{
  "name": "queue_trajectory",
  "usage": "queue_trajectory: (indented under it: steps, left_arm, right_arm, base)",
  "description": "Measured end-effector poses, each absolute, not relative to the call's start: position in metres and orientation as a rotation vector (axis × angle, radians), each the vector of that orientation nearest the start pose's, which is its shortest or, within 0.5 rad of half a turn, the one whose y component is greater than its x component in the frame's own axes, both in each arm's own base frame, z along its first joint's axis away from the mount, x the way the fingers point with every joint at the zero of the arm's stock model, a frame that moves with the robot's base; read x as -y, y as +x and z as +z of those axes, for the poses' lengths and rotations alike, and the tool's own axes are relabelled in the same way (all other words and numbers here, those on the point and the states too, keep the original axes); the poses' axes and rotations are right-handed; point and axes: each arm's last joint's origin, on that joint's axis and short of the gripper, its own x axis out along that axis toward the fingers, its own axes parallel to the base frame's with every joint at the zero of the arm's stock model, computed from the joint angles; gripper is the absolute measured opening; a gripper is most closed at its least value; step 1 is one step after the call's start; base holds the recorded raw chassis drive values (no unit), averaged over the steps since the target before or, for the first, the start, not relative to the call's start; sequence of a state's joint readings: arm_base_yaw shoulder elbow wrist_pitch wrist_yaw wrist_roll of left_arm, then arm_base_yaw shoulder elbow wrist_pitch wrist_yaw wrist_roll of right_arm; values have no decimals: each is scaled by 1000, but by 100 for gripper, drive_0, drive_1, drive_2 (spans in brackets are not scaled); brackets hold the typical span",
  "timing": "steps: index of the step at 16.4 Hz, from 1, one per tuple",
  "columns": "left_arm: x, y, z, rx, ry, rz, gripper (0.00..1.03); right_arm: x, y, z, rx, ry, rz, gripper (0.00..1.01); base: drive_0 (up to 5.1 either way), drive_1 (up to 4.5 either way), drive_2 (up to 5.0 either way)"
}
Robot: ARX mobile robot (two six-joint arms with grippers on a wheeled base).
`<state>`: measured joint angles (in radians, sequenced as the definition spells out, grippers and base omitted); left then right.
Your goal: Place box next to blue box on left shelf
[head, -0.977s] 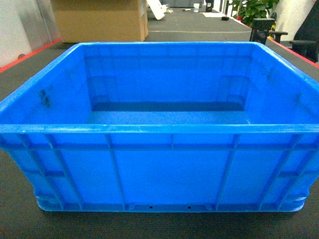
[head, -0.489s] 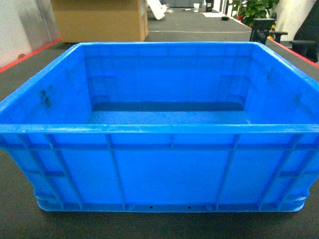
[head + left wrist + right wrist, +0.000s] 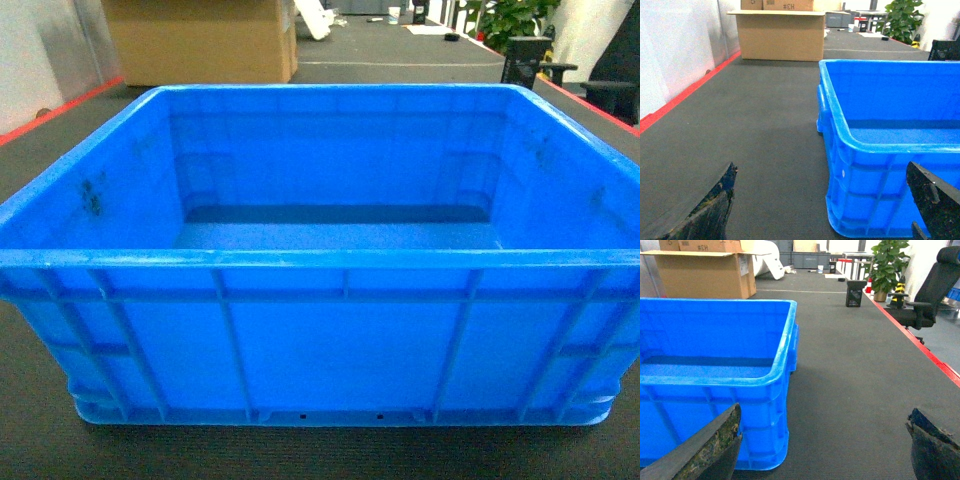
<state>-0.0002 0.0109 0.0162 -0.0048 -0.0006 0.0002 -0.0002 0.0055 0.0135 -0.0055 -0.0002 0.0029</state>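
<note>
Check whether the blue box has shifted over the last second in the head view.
No. The box keeps the same outline against the cardboard carton behind it, and its base sits on the same floor line.

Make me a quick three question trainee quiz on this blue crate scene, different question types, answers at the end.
1. True or false: the box is empty.
2. The left gripper is: A) clamped on the rim, B) open, short of the box, C) inside the box.
3. What big thing stands behind the box on the carpet?

Key: 1 true. 2 B; the right gripper is open too. 3 the cardboard box.
</note>
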Motion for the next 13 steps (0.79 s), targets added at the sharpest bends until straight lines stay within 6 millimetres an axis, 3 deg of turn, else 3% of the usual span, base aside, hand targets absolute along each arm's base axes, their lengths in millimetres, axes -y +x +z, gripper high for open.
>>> queue_trajectory:
  steps: [3,5,7,8,11,13]
  left_arm:
    - [0,98,166,-15,4,11,98]
    - [4,102,164,-85,46,105,98]
    - [-1,113,181,-39,39,136,98]
    - [-3,123,197,2,33,125,98]
    - [-5,176,232,24,27,62,98]
    - [-2,226,239,-83,8,24,98]
  right_arm:
    - [0,97,167,2,3,0,98]
    - [0,100,160,-149,4,33,98]
    - [1,109,171,-124,6,34,98]
    - [2,118,188,-80,4,30,98]
    - [-6,173,232,-70,0,81,98]
    - [-13,222,240,-183,-1,99,98]
  base:
    - [0,0,0]
    - [0,0,0]
    - [0,0,0]
    - [0,0,0]
    - [0,0,0]
    - [0,0,0]
